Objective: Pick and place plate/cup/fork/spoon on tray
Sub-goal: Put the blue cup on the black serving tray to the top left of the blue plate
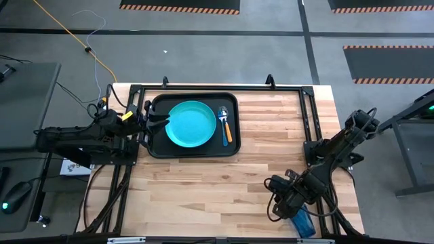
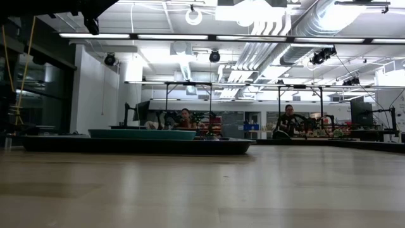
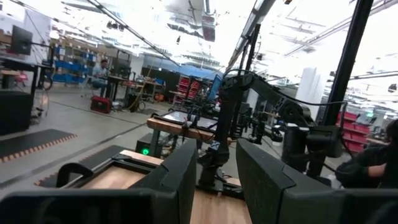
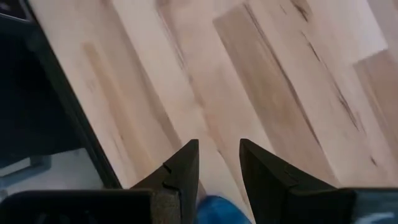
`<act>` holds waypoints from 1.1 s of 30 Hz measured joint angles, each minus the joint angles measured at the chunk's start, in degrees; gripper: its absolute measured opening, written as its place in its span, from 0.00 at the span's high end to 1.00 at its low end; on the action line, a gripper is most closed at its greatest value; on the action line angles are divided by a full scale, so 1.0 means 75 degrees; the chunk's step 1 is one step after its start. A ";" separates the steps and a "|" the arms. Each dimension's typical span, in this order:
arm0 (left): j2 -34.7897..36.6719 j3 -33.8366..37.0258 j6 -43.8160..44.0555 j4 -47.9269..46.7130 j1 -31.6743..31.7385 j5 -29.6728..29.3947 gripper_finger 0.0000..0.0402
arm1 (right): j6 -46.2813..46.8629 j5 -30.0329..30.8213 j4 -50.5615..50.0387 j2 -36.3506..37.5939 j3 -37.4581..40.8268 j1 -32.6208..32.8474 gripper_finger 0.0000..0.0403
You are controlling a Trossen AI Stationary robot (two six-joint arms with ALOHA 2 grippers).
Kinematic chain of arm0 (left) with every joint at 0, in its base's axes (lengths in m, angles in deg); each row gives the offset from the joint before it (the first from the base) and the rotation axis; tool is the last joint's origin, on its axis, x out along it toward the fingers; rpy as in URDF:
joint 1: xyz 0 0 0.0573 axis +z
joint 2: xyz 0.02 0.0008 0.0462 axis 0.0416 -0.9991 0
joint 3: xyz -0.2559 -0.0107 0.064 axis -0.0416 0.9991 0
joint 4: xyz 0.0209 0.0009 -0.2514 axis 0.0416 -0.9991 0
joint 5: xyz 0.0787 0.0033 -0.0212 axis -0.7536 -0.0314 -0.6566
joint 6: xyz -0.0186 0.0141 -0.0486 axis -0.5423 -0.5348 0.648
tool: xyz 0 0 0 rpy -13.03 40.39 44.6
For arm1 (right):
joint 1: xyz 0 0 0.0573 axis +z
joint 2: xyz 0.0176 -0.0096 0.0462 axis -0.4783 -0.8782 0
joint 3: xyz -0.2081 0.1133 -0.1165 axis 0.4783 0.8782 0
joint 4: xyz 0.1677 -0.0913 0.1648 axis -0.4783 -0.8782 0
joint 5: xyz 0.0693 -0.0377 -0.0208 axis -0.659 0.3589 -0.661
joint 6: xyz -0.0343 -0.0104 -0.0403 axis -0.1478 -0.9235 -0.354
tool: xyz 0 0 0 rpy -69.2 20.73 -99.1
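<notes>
The black tray (image 1: 156, 146) lies at the table's far left, and the low view shows it too (image 2: 209, 147). The turquoise plate (image 1: 192, 124) rests flat in it. To the plate's right, the orange-handled spoon (image 1: 228, 133) and the teal-blue fork (image 1: 222, 114) lie on the tray floor. The dark-blue cup (image 1: 304, 222) is on the wood at the near right edge, close beside my right gripper (image 1: 277, 202). That gripper points steeply down, open, with its tips (image 4: 217, 144) over bare wood. My left gripper (image 1: 157, 120) hovers open over the tray's left rim, nothing between its fingers (image 3: 217, 180).
A black metal frame (image 1: 306, 108) runs along the table's far and side edges. Bare wood (image 1: 217, 190) stretches between the tray and the right gripper. A grey side table (image 1: 24, 102) stands left of the table. People sit at benches in the room beyond (image 2: 185, 117).
</notes>
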 joint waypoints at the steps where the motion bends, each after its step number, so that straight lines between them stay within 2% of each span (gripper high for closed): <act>1: 0.0000 -0.0001 -0.0014 0.0000 0.0002 -0.0038 0.75 | -0.0009 0.0024 0.0082 0.0000 0.0000 0.0000 0.74; 7: 0.0000 0.0000 -0.0016 0.0149 0.0000 -0.0128 0.75 | -0.0496 0.0520 0.0643 0.0000 -0.0002 -0.0118 0.74; 9: -0.0003 0.0000 0.0003 0.0146 0.0002 -0.0128 0.75 | -0.0368 0.0396 0.0540 0.0000 -0.0003 -0.0265 0.74; 15: 0.0000 -0.0001 0.0325 0.0157 0.0001 -0.0128 0.75 | 0.0390 -0.0831 0.0002 0.0000 -0.0003 -0.0595 0.72; 20: 0.0000 0.0000 0.0708 0.0157 0.0002 -0.0126 0.75 | 0.0529 -0.1349 -0.0037 0.0000 -0.0002 -0.0765 0.61; 24: -0.0031 -0.0001 0.0942 0.0166 0.0002 -0.0127 0.75 | 0.0475 -0.2085 -0.0206 0.0000 -0.0003 -0.0868 0.50; 29: -0.0232 -0.0003 0.1033 0.0149 0.0001 -0.0125 0.75 | 0.0359 -0.2633 -0.0374 0.0000 0.0021 -0.0866 0.45; 33: -0.0509 -0.0003 0.1141 0.0159 0.0001 -0.0125 0.75 | 0.0647 -0.3822 0.0383 -0.0006 0.0647 -0.0868 0.44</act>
